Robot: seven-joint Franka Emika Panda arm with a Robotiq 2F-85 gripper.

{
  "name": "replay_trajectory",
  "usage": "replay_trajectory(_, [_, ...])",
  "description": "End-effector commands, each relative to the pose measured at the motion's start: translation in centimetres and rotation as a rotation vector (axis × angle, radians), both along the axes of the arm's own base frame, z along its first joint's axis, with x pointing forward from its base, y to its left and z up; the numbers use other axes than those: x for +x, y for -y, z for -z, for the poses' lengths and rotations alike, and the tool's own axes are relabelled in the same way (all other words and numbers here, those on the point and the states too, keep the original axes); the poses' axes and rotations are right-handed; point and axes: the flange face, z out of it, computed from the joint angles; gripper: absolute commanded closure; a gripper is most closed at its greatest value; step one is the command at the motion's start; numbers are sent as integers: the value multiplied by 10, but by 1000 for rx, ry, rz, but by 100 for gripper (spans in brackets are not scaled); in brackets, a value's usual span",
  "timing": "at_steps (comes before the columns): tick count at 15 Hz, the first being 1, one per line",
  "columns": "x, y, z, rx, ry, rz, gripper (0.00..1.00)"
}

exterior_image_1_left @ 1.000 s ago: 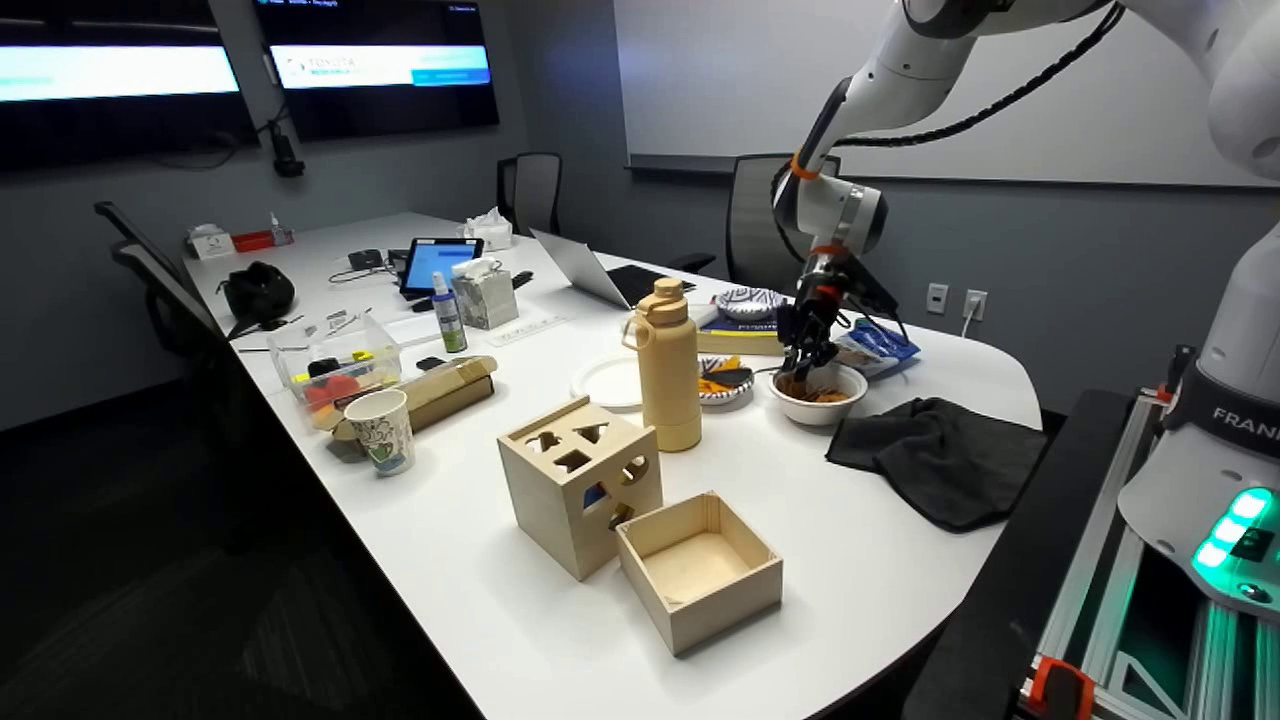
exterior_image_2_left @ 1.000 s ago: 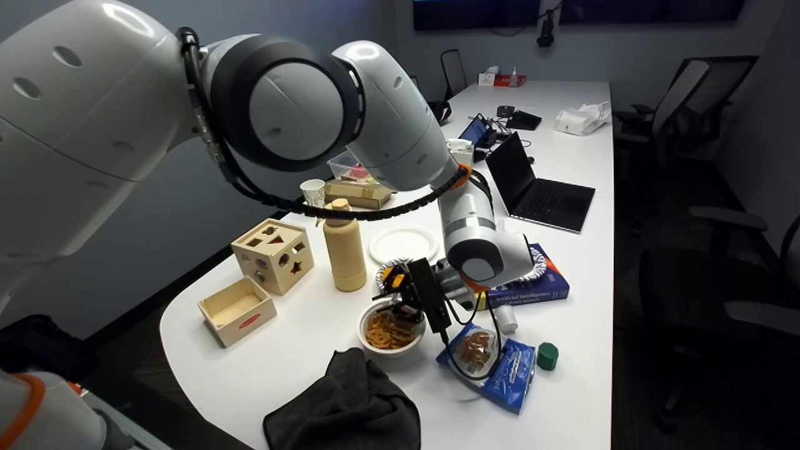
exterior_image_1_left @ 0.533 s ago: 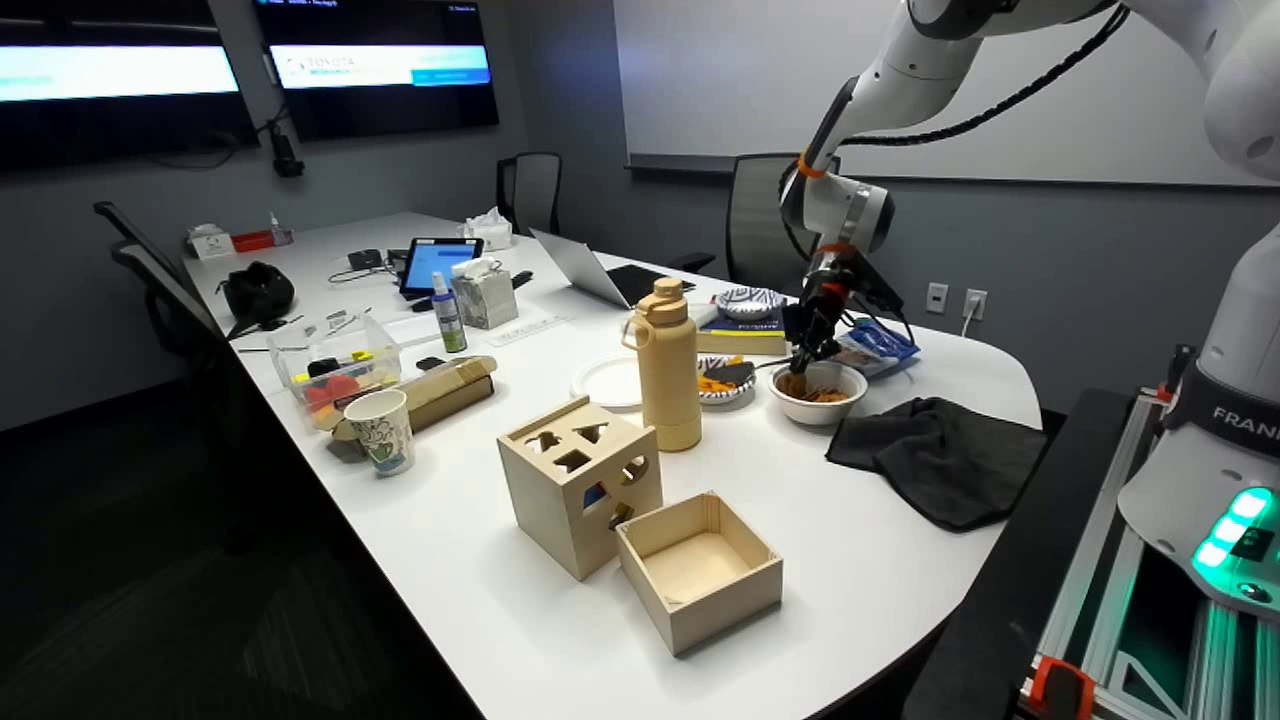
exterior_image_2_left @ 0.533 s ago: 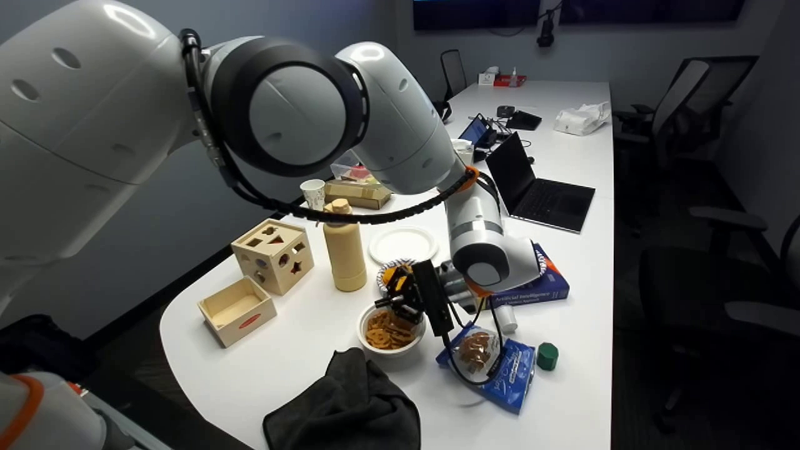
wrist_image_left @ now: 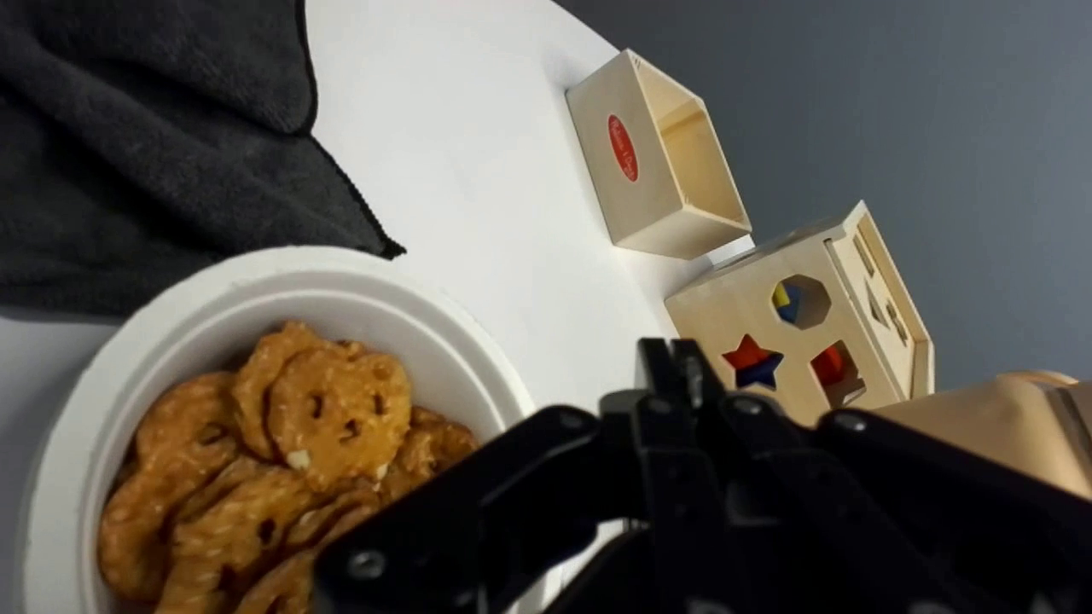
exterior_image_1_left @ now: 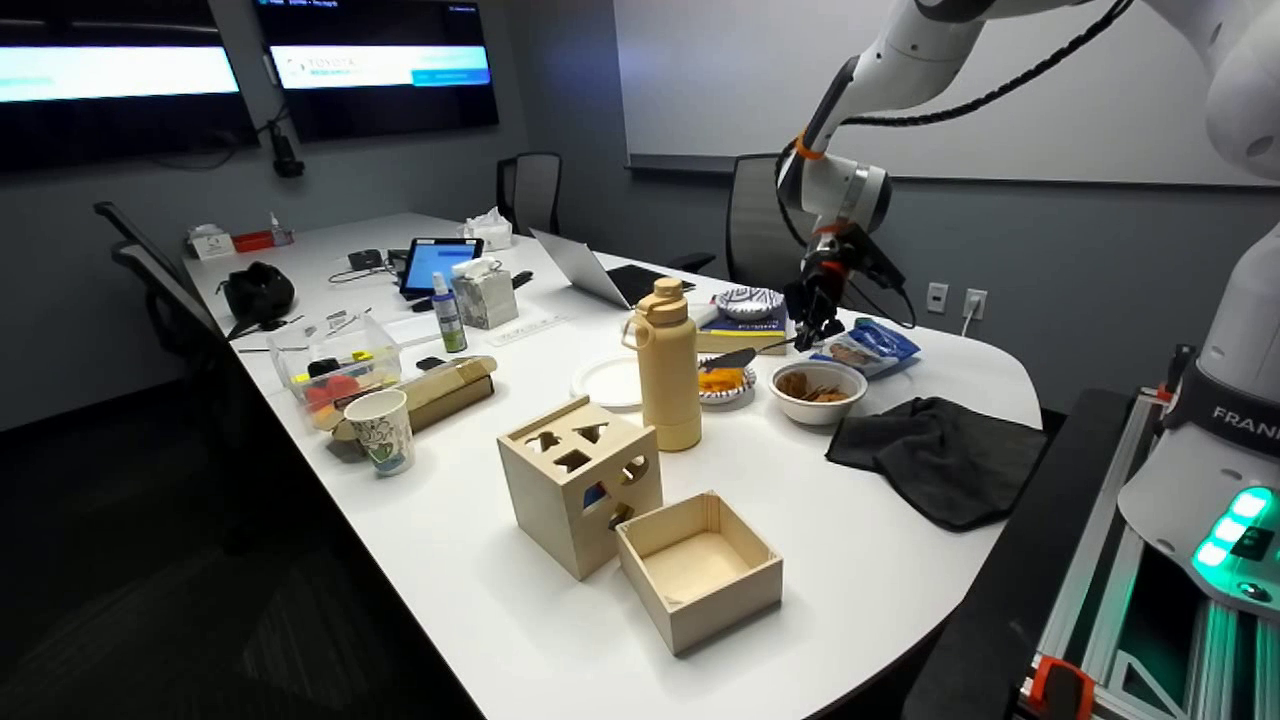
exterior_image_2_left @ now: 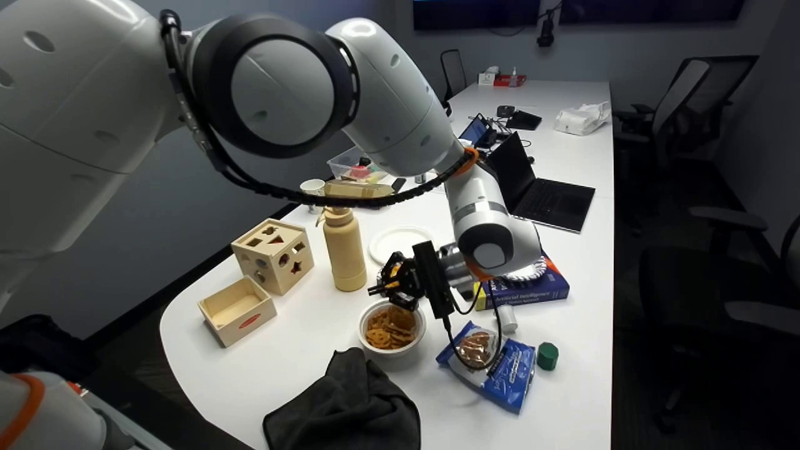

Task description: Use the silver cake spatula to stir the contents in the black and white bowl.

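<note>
Plainly, the coming stir turns on how the cake spatula [exterior_image_1_left: 735, 357] lies. The jaws are closed on its handle, and in an exterior view its long axis slopes down leftward from them, blade over the far part of the black and white bowl [exterior_image_1_left: 728, 398], which sits left of the jaws. Whether the blade touches the orange contents [exterior_image_1_left: 722, 381], I cannot tell. The plain white bowl [exterior_image_1_left: 815, 412] of pretzels [exterior_image_2_left: 389, 330] lies to the right, below the jaws. Next, the blade probably needs lowering, then sweeping toward the near rim.
</note>
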Motion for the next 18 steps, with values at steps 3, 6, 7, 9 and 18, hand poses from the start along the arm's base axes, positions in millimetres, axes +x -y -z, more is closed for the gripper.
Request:
replay_trajectory(3, [-2,-4,-95,-109,-117,-34,99])
replay_trajectory(6, [13,-15,-118,-202,-170,-33,99])
replay_trajectory(7, [18,-21,-121,-232,-192,-36,99])
replay_trajectory(9, [27,-42,-121,-301,-253,-52,99])
replay_trajectory(18, [51,-99,-90,-549,-435,-74,99])
